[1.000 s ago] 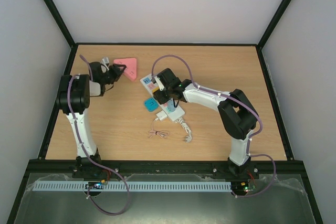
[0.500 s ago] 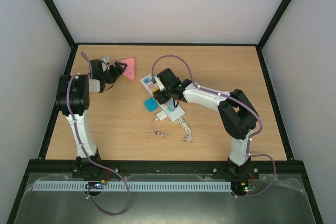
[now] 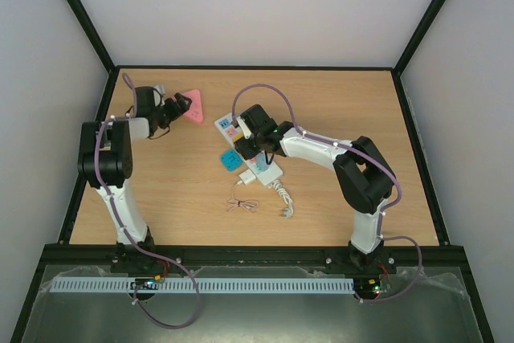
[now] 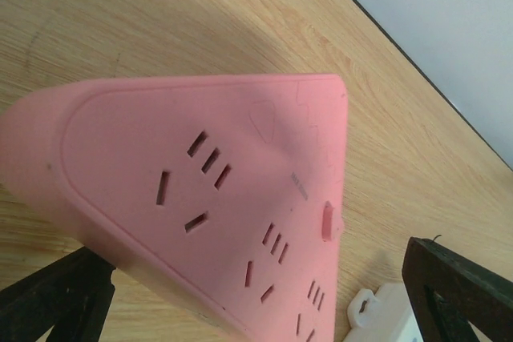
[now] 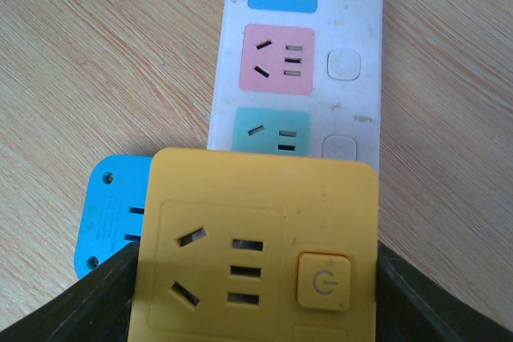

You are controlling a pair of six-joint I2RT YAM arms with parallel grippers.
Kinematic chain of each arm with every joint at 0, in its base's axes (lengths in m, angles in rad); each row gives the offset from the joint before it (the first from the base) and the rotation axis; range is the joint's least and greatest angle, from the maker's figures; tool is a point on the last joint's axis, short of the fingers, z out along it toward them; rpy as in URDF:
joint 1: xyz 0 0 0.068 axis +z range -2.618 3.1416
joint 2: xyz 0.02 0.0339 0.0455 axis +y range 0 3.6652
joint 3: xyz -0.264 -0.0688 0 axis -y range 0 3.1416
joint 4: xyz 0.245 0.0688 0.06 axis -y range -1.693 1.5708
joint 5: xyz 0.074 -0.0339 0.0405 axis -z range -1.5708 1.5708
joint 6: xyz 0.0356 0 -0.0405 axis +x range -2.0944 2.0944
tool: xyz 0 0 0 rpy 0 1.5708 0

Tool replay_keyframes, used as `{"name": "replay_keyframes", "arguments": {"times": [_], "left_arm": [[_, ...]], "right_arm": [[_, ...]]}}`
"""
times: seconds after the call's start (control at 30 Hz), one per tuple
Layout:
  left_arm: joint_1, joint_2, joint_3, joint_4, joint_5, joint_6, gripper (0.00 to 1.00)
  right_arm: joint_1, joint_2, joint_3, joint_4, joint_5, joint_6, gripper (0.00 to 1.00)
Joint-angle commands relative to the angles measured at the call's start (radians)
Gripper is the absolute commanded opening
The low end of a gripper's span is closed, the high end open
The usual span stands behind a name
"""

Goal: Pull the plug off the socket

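The socket (image 3: 227, 127), a long white strip, lies slantwise at mid-table; its blue, pink and teal outlet patches show in the right wrist view (image 5: 353, 62). The plug (image 3: 247, 176), a small white box, sits by the strip's near end with its thin pinkish cable (image 3: 241, 204) bundled in front. Whether it is seated I cannot tell. My right gripper (image 3: 247, 140) (image 5: 256, 278) hangs over the strip, shut on a yellow socket cube (image 5: 256, 230) that hides part of it. My left gripper (image 3: 178, 104) (image 4: 256, 278) stands open around a pink triangle block (image 3: 192, 106) (image 4: 208, 190).
A blue block (image 3: 229, 158) (image 5: 108, 214) lies against the strip's left side. The strip's thick white curled cord (image 3: 283, 198) trails toward the near edge. A small white piece (image 4: 385, 314) rests beside the pink triangle. Black frame rails border the table.
The left gripper has opened off the pink triangle, and its arm has swung a little to the left. The right arm and the yellow cube have not moved.
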Motion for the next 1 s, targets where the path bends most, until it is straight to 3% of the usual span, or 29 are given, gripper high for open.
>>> {"name": "replay_keyframes", "arguments": {"times": [0.0,0.3,0.63,0.73,0.83,0.97], "left_arm": [[0.001,-0.067,0.005,-0.094,-0.029,0.067,1.0],[0.001,-0.033,0.042,-0.153,0.012,0.1,0.99],[-0.035,0.105,0.168,-0.147,0.038,0.111,0.88],[-0.051,0.133,0.224,-0.194,-0.014,0.131,0.9],[-0.064,0.129,0.249,-0.262,-0.114,0.157,0.99],[-0.073,0.095,0.245,-0.327,-0.227,0.205,1.0]], "right_arm": [[-0.023,0.006,-0.029,-0.058,0.059,-0.005,0.02],[-0.024,-0.002,-0.029,-0.058,0.055,-0.006,0.02],[-0.023,0.005,-0.028,-0.06,0.052,-0.01,0.02],[-0.026,0.008,-0.027,-0.059,0.053,-0.011,0.02],[-0.028,0.009,-0.027,-0.06,0.053,-0.01,0.02],[-0.03,0.009,-0.028,-0.058,0.052,-0.009,0.02]]}}
